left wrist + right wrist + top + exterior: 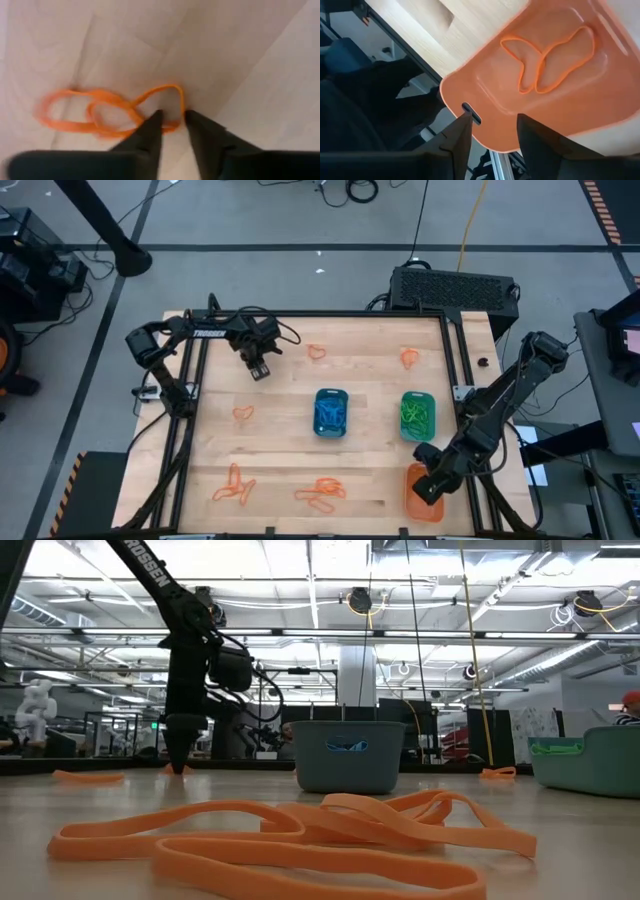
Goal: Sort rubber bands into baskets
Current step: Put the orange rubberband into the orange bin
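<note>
My left gripper [258, 366] points down at the far left of the table, its fingertips [172, 120] a little apart on either side of the end loop of an orange rubber band [110, 112] lying flat on the wood. My right gripper [428, 485] hangs open over the orange basket [422, 498] at the near right, touching nothing. One orange band [550, 60] lies on that basket's floor [510, 80]. The blue basket [331, 412] holds blue bands and the green basket [418, 416] holds green ones. My left gripper comes from above with its fingers [152, 131] on either side of the band's end loop [177, 102]. The band lies slack on the table. I cannot tell whether the fingers touch it.
More orange bands lie loose on the table: two at the far side [318, 352] [409, 358], one at the left [243, 413], and two clusters near the front edge [232, 486] [322, 492]. A black frame [452, 350] borders the table.
</note>
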Tool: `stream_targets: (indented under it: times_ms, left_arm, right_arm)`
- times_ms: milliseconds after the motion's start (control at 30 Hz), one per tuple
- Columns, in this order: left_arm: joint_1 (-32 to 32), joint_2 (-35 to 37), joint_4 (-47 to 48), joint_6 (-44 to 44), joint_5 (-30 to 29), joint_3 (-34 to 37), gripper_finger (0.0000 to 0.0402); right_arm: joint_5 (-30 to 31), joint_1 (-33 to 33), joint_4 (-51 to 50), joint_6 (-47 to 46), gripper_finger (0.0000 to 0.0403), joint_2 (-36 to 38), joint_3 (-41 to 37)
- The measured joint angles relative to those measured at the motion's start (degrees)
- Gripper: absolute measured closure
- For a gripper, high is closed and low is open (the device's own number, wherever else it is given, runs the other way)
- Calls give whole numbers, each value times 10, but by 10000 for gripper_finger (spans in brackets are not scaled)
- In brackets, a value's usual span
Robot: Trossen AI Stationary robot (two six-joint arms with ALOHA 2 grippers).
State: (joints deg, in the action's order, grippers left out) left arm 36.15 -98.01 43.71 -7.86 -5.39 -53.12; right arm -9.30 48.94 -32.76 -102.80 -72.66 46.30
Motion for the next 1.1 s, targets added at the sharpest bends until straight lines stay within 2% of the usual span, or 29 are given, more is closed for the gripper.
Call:
stream_targets:
  times_ms: [100,133,500,833,1033,1100]
  left_arm:
    - [0,0,2,14,3,-1,377]
    - [0,0,5,22,3,-3,388]
    - [-31,15,46,30,-11,-41,399]
    - [-44,115,51,46,20,-63,400]
    - [-44,184,41,46,-2,-63,401]
    - [-44,203,41,47,23,-63,401]
  right_arm:
    - [0,-6,2,3,255,0,0]
    - [0,-7,2,3,255,0,0]
    - [0,-21,34,14,255,0,0]
    - [7,-26,75,38,255,0,0]
    - [91,-53,73,97,255,0,0]
    - [119,-67,84,128,255,0,0]
